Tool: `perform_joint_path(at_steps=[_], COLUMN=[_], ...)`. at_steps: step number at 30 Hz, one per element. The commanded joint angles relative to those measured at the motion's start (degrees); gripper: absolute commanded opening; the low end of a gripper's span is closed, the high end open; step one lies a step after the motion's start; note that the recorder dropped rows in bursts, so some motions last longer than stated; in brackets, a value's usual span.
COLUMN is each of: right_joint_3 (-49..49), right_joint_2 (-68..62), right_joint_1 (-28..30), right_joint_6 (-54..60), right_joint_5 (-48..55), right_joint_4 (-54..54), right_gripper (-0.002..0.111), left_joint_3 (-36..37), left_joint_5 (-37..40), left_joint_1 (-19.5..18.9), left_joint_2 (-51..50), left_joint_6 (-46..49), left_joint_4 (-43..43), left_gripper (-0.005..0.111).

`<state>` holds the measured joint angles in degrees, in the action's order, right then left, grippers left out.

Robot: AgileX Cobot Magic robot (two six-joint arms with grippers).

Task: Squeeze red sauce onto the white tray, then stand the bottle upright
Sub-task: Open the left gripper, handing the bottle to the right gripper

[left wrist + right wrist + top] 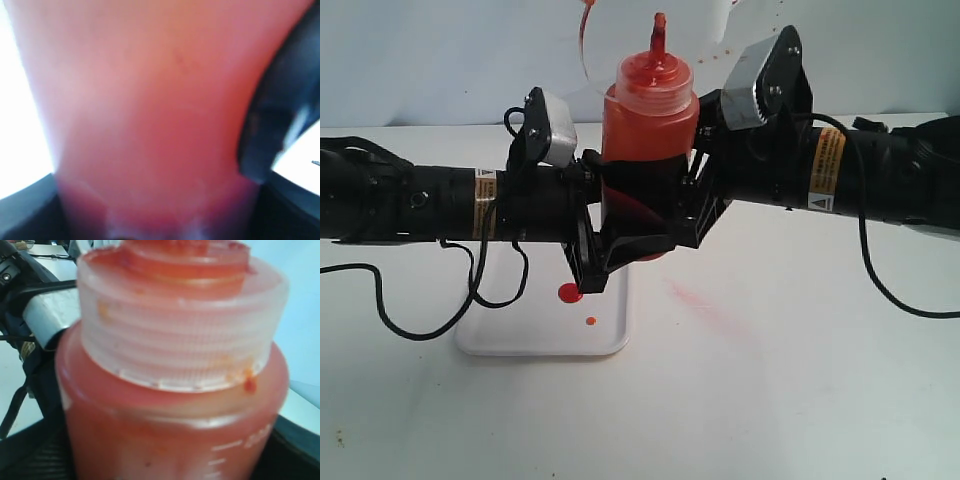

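Note:
The bottle [650, 130] stands upright in mid-scene, full of orange-red sauce, its red nozzle [659, 35] pointing up and its tether looping off to the left. My left gripper [618, 238] is shut on its lower body from the left. From the right, my right gripper [686, 214] is shut on its middle. The bottle [150, 110] fills the left wrist view as a blur. The right wrist view shows the bottle [175, 405] from shoulder to ribbed collar. Below lies the white tray [520, 335], with two round blobs of red sauce [569, 293] near its right end. Whether the bottle's base rests on anything is hidden.
A faint pinkish smear [705, 300] marks the white table right of the tray. Black cables [420, 325] from the left arm hang over the tray's left side. Another cable [890, 290] loops below the right arm.

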<state>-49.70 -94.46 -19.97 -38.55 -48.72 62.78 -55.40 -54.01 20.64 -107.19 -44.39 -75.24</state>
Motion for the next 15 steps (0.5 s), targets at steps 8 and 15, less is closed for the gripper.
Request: perform_joint_path(at_steps=[8,15], right_joint_3=[-0.4,-0.4], right_joint_2=[0.0,0.0], right_joint_1=[0.5,0.5], right_joint_6=[0.8,0.8], right_joint_5=[5.8,6.5], right_joint_4=[-5.7,-6.0], right_gripper=[0.0,0.0], left_joint_3=[-0.2,-0.2], left_joint_5=[1.2,0.4], left_joint_1=[0.3,0.3], left_joint_2=[-1.6,-5.3], left_joint_6=[-0.4,0.0], left_joint_4=[4.2,11.7], left_gripper=[0.02,0.061])
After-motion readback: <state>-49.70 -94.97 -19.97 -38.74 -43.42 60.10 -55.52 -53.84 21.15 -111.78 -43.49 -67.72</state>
